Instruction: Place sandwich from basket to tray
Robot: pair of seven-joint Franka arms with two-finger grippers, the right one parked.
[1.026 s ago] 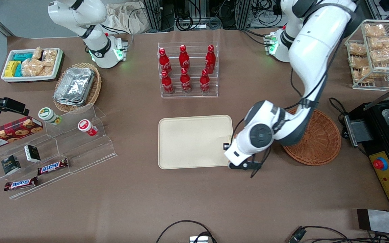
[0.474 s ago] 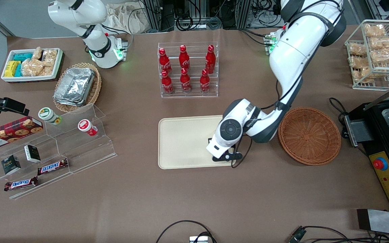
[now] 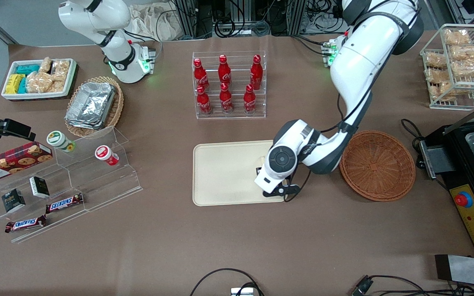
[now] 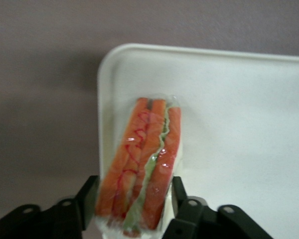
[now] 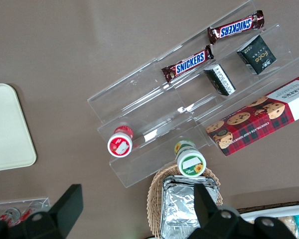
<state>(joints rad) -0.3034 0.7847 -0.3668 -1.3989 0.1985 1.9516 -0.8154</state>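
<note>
so the gripper [image 4: 134, 209] is pinching the sandwich [image 4: 142, 167] by one end, long axis pointing out over the tray [image 4: 239, 124] corner, basically just above it

Most of the tray [image 3: 224, 172] lies bare beside the end effector [image 4: 134, 211].

My gripper [image 4: 134, 209] hangs over the tray [image 3: 220, 172], at the end nearest the basket [image 3: 377, 165], clamped on the sandwich [image 4: 142, 167]. From the tray in the front view: basket at 3 o'clock, bottle rack [image 3: 228, 85] at 12.
</note>
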